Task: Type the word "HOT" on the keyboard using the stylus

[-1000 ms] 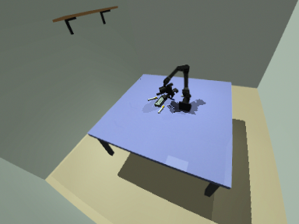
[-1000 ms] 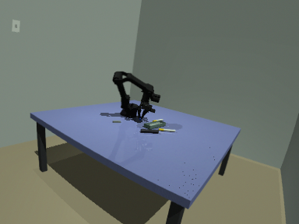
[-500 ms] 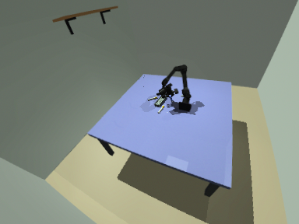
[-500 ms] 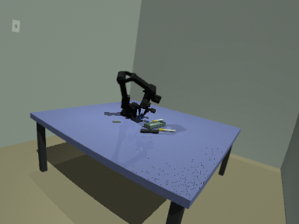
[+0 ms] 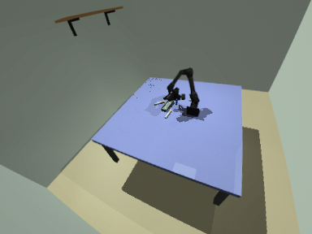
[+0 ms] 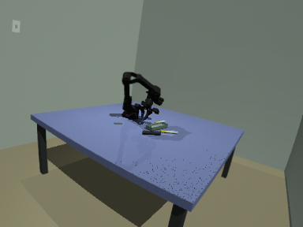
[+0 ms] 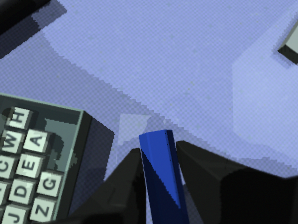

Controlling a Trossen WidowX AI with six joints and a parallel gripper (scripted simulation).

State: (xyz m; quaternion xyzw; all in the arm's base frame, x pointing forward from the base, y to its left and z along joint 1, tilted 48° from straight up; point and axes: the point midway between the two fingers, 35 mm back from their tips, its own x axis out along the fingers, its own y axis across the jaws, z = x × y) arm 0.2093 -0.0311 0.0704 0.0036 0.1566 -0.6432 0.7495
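Blue stylus (image 5: 176, 101) (image 6: 143, 118) (image 7: 162, 167) clamped between the 2 nearly closed fingers of the gripper (image 5: 175, 99) (image 6: 144, 115) (image 7: 158, 152), beside the keyboard (image 5: 167, 106) (image 6: 157, 126) (image 7: 65, 131).

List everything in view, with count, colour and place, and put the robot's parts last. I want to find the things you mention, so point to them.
Keyboard (image 5: 167, 106) (image 6: 157, 126) (image 7: 30, 165): one, green with pale lettered keys, on the table.
Stylus (image 5: 176, 101) (image 6: 143, 118) (image 7: 162, 165): one, blue, in the claw.
Sticks (image 5: 158, 103) (image 6: 170, 132): two, white and yellow, on either side of the keyboard.
Bar (image 6: 151, 133) (image 7: 20, 16): one, black, near one stick's yellow end.
Block (image 6: 117, 123) (image 7: 292, 42): one, pale, on the table.
Specks (image 6: 173, 177): many, black, at a table corner.
Table (image 5: 183, 138) (image 6: 99, 134) (image 7: 175, 75): one, blue, dark legs, on the floor.
Shelf (image 5: 89, 15): one, brown, black brackets, on a wall.
Wall plate (image 6: 16, 26): one, pale, on a wall.
Floor (image 5: 89, 171) (image 6: 24, 165): one, beige, under the table.
Walls: several, grey-green, around.
Arm (image 5: 193, 89) (image 6: 127, 92): one, black, on the table.
Claw (image 5: 176, 100) (image 6: 144, 117) (image 7: 158, 152): one, black, shut on the stylus.
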